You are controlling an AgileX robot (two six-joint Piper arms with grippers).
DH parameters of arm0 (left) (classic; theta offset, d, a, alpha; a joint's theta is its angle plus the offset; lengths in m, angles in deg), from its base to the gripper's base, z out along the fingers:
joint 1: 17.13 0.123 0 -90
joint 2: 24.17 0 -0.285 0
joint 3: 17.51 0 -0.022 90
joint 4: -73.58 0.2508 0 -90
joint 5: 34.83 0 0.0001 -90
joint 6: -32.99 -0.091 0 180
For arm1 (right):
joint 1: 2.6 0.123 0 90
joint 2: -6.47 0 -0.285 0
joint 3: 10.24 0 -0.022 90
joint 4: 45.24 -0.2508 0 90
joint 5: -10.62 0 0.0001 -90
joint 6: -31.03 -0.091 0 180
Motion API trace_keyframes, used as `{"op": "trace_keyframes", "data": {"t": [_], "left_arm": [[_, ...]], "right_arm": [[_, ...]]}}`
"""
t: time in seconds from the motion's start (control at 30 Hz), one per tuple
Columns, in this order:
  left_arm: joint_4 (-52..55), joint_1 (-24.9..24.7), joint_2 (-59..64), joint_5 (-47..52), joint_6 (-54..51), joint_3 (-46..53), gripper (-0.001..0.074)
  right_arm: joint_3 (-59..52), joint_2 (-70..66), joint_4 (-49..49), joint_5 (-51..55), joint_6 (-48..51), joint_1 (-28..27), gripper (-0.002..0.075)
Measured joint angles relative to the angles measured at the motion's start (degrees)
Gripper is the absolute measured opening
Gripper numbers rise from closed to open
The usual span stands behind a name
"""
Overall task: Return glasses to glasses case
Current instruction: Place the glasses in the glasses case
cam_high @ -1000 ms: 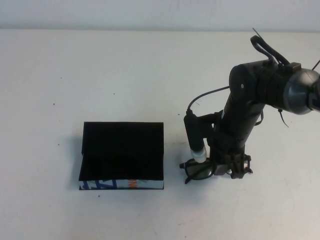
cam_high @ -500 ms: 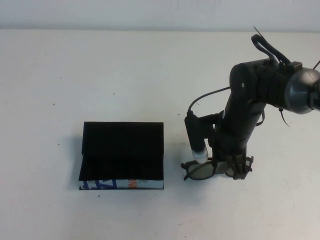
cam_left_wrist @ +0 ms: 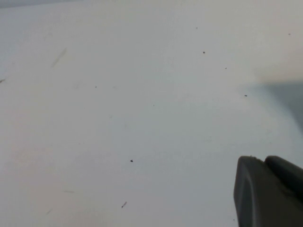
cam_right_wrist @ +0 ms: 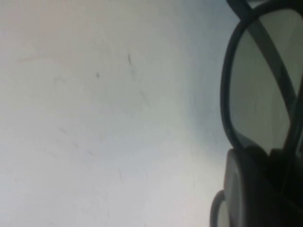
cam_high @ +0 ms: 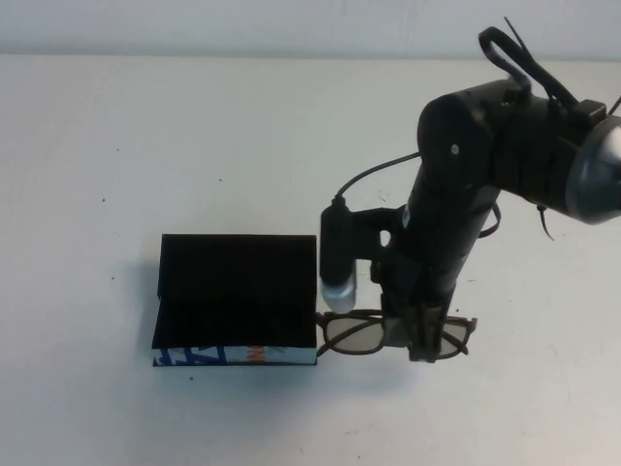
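The glasses (cam_high: 393, 333) hang level in the right gripper (cam_high: 424, 342), whose fingers are clamped on the frame near its bridge, one lens (cam_right_wrist: 265, 99) at the upper right of the right wrist view. They sit just beside the right end of the glasses case (cam_high: 238, 301), toward the near edge of the tabletop (cam_high: 146, 136). The case lies open, its flap lid back, and its white front edge (cam_high: 233, 356) carries blue and orange print too small to read. Only the two dark fingertips of the left gripper (cam_left_wrist: 267, 191) show, over bare tabletop; it is closed.
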Motion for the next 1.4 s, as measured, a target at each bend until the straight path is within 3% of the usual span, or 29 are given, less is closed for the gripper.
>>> {"op": "trace_keyframes", "data": {"t": [0.27, 0.47, 0.87, 1.4], "left_arm": [[0.0, 0.0, 0.0, 0.0, 0.0, 0.0, -0.0001], [0.0, 0.0, 0.0, 0.0, 0.0, 0.0, -0.0001], [0.0, 0.0, 0.0, 0.0, 0.0, 0.0, -0.0001], [0.0, 0.0, 0.0, 0.0, 0.0, 0.0, -0.0001]], "right_arm": [[10.0, -3.4, -1.0, 0.6, -2.8, 8.7, 0.0054], [20.4, -11.0, -1.1, 0.7, -3.0, 12.1, 0.0054], [32.4, -20.3, -0.7, 0.8, -3.0, 13.4, 0.0054], [33.5, -23.3, -0.3, 1.0, -3.0, 13.4, 0.0052]]}}
